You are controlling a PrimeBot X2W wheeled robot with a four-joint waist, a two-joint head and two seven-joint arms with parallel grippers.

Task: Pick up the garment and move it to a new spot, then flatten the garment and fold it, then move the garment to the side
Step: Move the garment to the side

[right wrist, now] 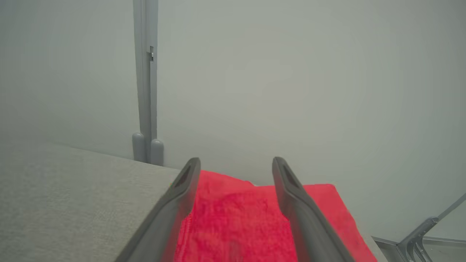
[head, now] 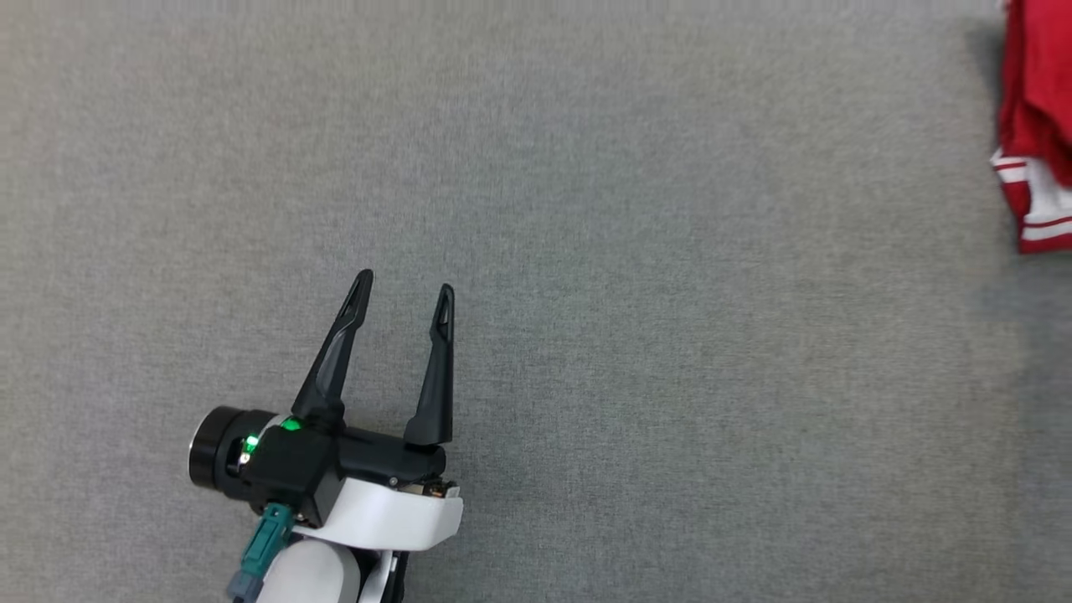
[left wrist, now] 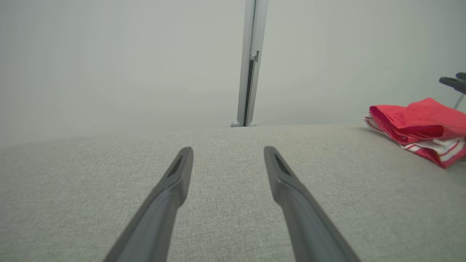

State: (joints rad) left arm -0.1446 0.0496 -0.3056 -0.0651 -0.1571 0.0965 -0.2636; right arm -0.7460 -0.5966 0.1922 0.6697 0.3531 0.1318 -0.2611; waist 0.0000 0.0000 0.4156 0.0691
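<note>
Red garment (head: 1038, 126), white-striped trim, folded into a bundle: lies at the right margin of the grey fabric surface (head: 670, 335). Right gripper (right wrist: 236, 162): directly over the bundle, fingers spread wide, red cloth showing beneath and between them; contact not discernible. Left gripper (head: 405, 285): well apart to the garment's left, fingers wide, empty, over bare surface.

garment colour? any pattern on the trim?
Red garment with white-striped trim at its lower edge; clearest in the left wrist view.
</note>
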